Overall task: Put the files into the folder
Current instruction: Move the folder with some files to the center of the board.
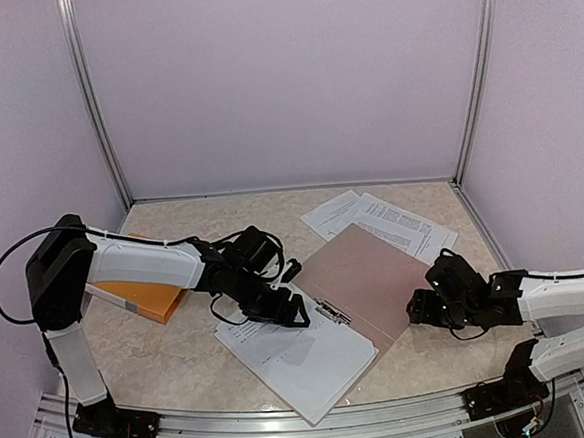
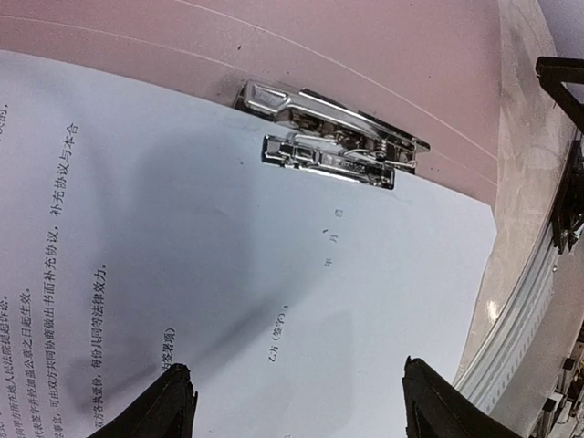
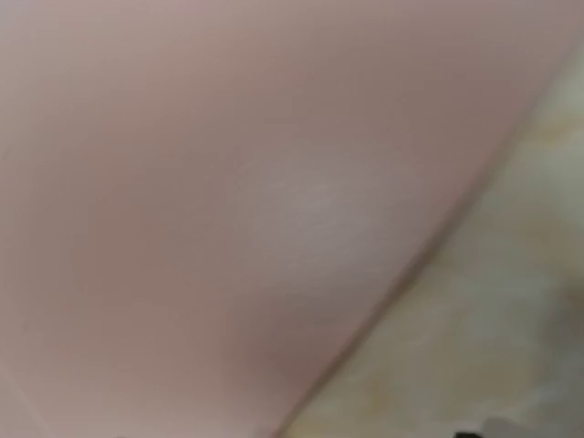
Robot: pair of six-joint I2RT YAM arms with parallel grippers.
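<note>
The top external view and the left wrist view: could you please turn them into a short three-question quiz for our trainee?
1. True or false: the metal clip sits where the white sheet meets the pink folder.
2. Where do the other printed sheets lie? A: beyond the folder, to the far right. B: in front of the folder, at the near left. C: leaning upright on the back wall.
3. Fill in: the left gripper hovers over the white sheet with its jaws ____.

Key: 1 true; 2 A; 3 open.
</note>
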